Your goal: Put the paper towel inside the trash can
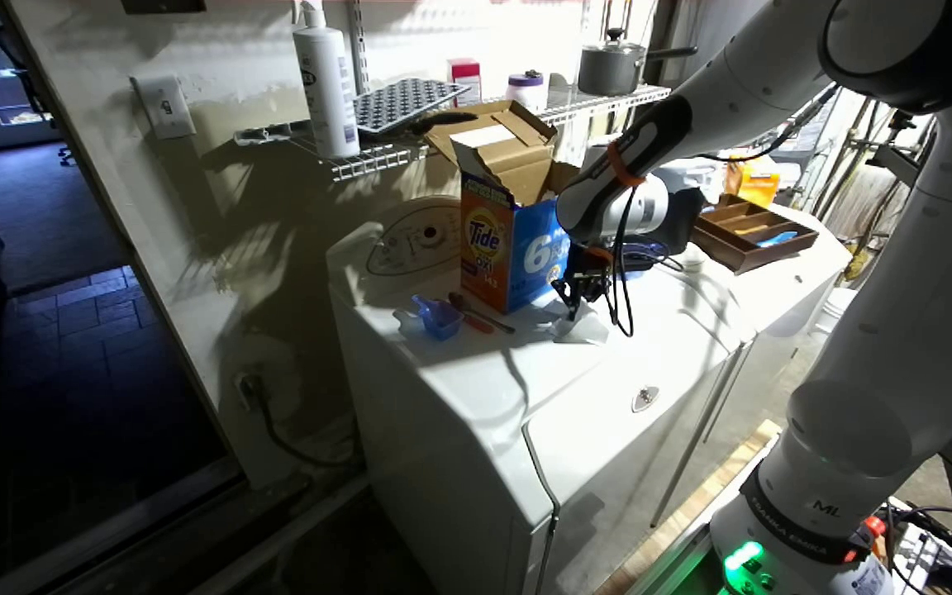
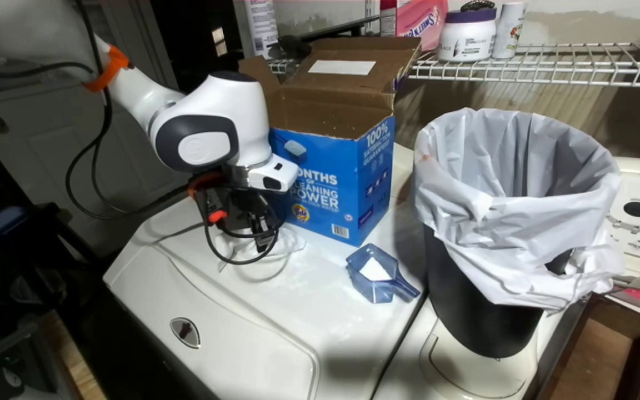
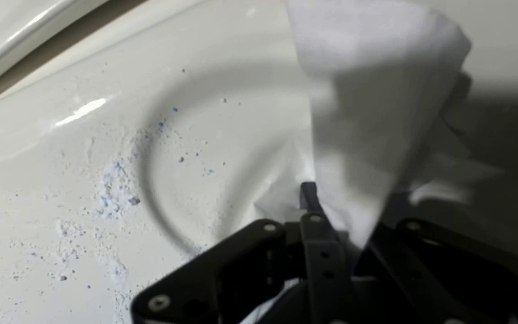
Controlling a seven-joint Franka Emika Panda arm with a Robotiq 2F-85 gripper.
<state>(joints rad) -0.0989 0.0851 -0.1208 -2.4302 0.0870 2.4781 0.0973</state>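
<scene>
The paper towel (image 3: 376, 90) is white and crumpled, with a cone-like fold standing up in the wrist view. It lies on the white machine top in both exterior views (image 1: 582, 330) (image 2: 289, 243). My gripper (image 3: 331, 211) points down at the towel and looks shut on it, with the fold pinched between the fingers. The towel hides one fingertip. The gripper also shows in both exterior views (image 1: 573, 306) (image 2: 264, 240), low over the surface beside the box. The trash can (image 2: 473, 311) is black with a loose white liner. Its dark side (image 1: 685, 219) seems to show behind the arm.
An open Tide box (image 1: 488, 248) (image 2: 320, 183) stands right beside the gripper. A blue scoop (image 1: 440, 318) (image 2: 373, 275) and spoons (image 1: 484, 316) lie nearby. A wooden tray (image 1: 753, 231) (image 2: 592, 355) sits by the trash can. Blue powder (image 3: 117, 189) is spilled. A wire shelf (image 2: 548, 66) runs behind.
</scene>
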